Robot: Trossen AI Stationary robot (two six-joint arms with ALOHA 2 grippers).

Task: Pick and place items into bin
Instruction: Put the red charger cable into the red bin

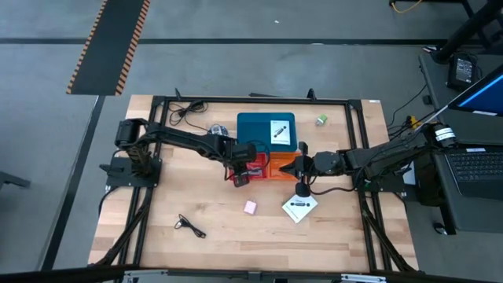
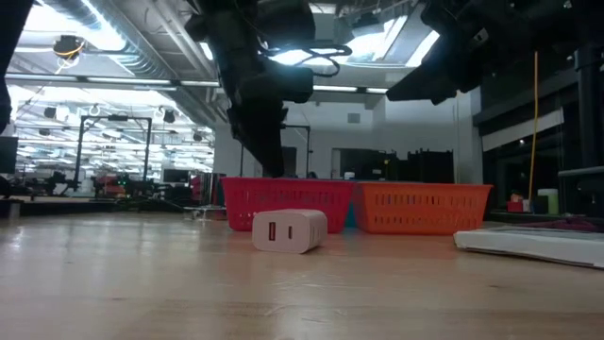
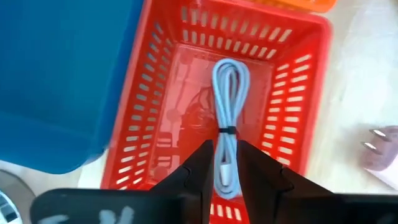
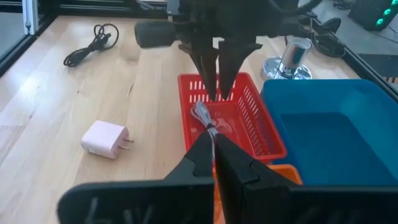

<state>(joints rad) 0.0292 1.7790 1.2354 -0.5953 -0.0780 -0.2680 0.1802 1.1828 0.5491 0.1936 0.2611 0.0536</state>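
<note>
The left arm reached toward the table's middle, its pincer (image 1: 241,174) pointing down with fingers (image 3: 199,171) slightly parted. The right arm stretched in from the opposite side, its pincer (image 1: 288,167) closed.

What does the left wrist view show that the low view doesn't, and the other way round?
Only the left wrist view: the red basket's inside, where a coiled pale cable shows in line with the left gripper, and the blue bin beside the basket.
Only the low view: a flat white card on the table, and the room behind.
Both: the red basket and the pale charger plug lying on the wood just outside it.
</note>
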